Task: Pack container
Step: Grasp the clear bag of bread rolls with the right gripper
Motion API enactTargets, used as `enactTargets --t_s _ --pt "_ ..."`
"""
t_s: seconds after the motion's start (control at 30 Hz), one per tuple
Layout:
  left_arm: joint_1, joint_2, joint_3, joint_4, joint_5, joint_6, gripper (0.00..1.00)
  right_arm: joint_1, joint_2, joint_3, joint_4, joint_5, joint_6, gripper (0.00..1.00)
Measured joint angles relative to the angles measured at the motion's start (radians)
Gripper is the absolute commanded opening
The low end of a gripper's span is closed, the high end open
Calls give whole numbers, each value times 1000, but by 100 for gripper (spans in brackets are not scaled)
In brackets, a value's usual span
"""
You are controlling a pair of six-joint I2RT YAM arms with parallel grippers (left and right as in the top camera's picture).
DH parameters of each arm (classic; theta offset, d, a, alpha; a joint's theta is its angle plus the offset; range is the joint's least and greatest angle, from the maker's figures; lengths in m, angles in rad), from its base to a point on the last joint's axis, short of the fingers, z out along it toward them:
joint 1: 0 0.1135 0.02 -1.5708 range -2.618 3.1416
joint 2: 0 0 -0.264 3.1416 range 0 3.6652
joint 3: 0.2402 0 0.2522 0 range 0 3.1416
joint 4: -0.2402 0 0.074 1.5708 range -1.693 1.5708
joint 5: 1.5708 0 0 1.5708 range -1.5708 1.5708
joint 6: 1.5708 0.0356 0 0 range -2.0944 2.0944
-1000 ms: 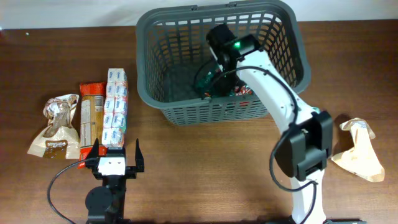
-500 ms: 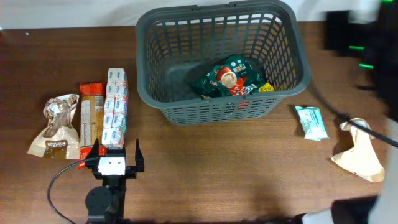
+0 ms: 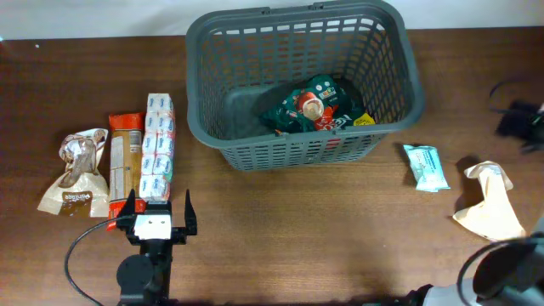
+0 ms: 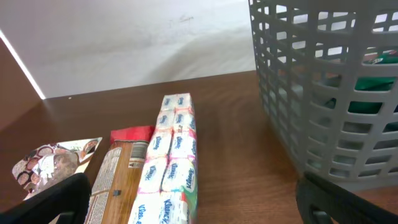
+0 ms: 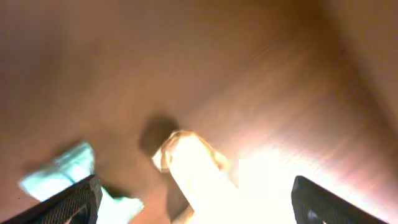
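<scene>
**Basket at the far side of the table, both pincers spread wide**

The dark grey slotted basket [image 3: 297, 155] stands on the brown wooden table [image 3: 297, 242], at the far edge and a little right of centre. Inside it, against the near right wall, lies a green snack packet [image 3: 311, 106] with red and yellow print.

The left gripper [image 3: 159, 209] rests near the front edge on the left side. Its two black fingers are spread wide with nothing between them. Just beyond it three things lie side by side:
- a long strip of Kleenex tissue packs [image 3: 158, 146], nearest the basket but apart from it
- an orange biscuit packet [image 3: 125, 157], touching the strip's left side
- a brown printed pouch [image 3: 78, 174], farthest left

To the right of the basket, a small teal packet [image 3: 426, 167] lies flat on the table. A crumpled tan paper bag [image 3: 491, 206] lies near it, closer to the right edge.

The right gripper [image 5: 199, 202] is off by the table's right edge, a blur in the overhead view. Its own camera shows both fingertips at the frame's lower corners, wide apart and holding nothing. The tan bag and the teal packet lie blurred below it.
</scene>
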Motion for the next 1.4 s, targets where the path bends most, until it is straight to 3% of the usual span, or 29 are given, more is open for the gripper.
enactTargets --t_s 0.23,0.5,0.57,0.67,0.77,1.1,1.27,1.4 --pt "0 0 0 0 0 0 99 -1 13 -263 109 -17 -80 98" --pt "0 0 0 0 0 0 99 -2 89 -325 176 40 -119 97" --pt "0 0 0 0 0 0 99 -1 119 -327 179 56 -123 93" --pt "0 0 0 0 0 0 99 -3 175 -327 184 77 -138 62" --pt "0 0 0 0 0 0 99 -9 222 -327 190 110 -132 3" --pt "0 0 0 0 0 0 99 -26 244 -248 124 101 -45 4" --pt "0 0 0 -1 0 0 99 -26 239 54 -5 -17 -2 4" --pt "0 0 0 -1 0 0 99 -14 201 393 -117 -158 32 3"
